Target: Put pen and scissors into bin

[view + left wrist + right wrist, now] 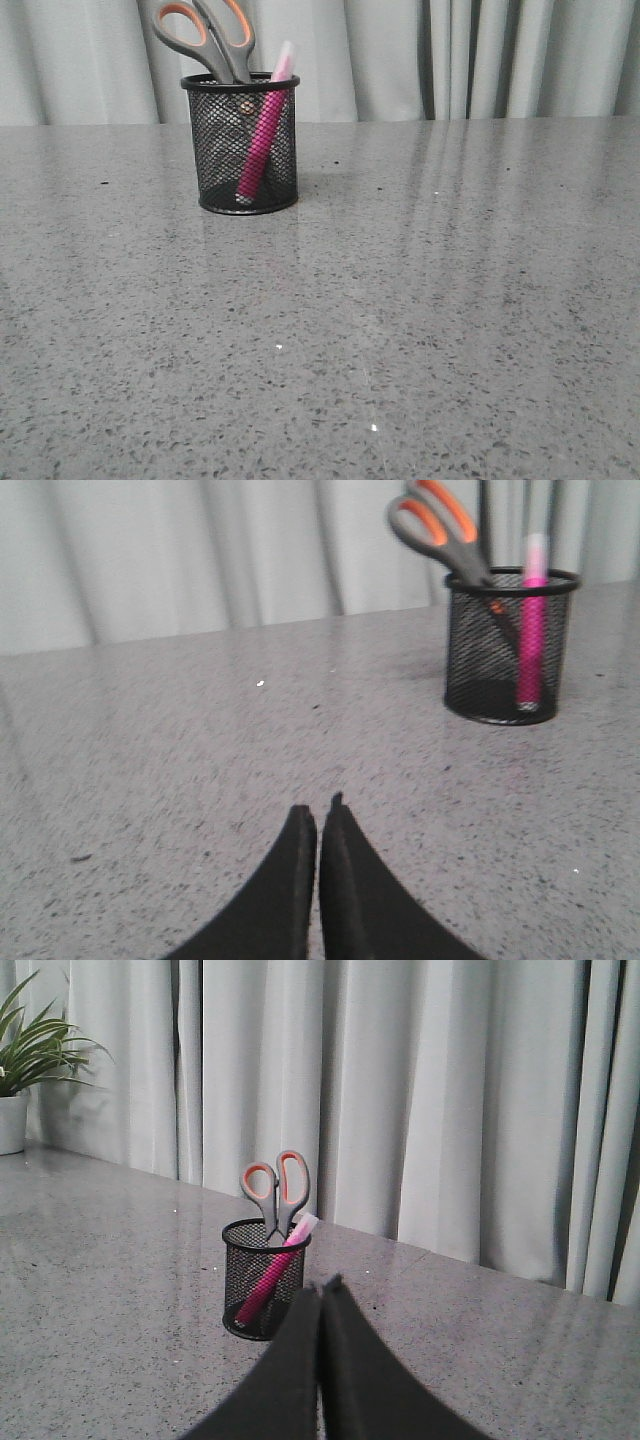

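Pen (262, 140): inside the bin, tip on the base, leaning so the whitish cap rests above the rim.
Scissors (210, 35): blades down in the bin, handle loops standing well above the rim; too long to sit lower, hence the tilt.
Bin (240, 85): upright on the table (450, 320), toward the far left in the front view, near the curtain (400, 50).
Task state: both items appear stowed — judged complete.
Left gripper (322, 815): fingers pressed together, nothing between them; low over the table, well apart from the bin.
Right gripper (321, 1292): fingers likewise closed and empty, held higher, facing the bin from a distance.
Arms: neither shows in the front view — apparently drawn back.
Plant (25, 1060): potted, at the table's far edge, in the right wrist view only.
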You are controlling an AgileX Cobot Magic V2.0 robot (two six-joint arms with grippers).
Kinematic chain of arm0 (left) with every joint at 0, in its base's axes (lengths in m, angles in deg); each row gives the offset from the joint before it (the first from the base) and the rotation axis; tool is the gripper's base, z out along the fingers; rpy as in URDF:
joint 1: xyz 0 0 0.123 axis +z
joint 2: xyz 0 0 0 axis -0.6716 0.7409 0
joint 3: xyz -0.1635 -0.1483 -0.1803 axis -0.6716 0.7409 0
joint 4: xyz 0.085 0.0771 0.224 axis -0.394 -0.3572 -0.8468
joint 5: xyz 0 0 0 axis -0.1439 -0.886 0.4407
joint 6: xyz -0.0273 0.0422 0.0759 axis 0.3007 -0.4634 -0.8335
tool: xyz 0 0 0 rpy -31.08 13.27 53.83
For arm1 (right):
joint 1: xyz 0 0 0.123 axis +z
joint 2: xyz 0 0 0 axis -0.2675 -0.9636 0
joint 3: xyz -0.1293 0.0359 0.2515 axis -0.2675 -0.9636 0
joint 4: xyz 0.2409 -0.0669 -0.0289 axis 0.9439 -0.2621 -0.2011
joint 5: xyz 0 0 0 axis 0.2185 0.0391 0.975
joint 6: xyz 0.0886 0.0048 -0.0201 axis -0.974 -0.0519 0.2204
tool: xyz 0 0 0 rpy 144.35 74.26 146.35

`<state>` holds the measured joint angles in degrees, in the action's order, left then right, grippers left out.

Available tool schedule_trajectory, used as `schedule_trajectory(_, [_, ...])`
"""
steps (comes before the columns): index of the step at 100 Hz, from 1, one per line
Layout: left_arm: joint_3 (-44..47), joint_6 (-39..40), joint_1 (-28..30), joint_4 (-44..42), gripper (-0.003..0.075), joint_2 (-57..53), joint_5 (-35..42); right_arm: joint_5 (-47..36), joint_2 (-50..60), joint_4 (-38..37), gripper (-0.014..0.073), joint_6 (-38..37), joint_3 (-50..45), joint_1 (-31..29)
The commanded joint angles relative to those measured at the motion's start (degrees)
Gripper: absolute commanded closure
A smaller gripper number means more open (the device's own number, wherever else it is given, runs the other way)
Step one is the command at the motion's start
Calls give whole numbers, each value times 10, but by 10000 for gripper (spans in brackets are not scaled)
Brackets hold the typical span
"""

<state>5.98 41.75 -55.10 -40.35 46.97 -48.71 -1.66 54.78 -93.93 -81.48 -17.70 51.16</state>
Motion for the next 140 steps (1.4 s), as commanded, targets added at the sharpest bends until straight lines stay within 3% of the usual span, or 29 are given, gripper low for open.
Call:
schedule_trajectory(1, [6, 29, 27, -1, 739, -22, 34, -42, -5, -3, 662, 4, 13, -4])
schedule_trajectory(34, [25, 119, 87, -2, 739, -20, -106, -41, -5, -3, 662, 4, 13, -4])
schedule_trajectory(140, [25, 119, 87, -1, 739, -20, -104, -23, -5, -16, 662, 4, -5, -4])
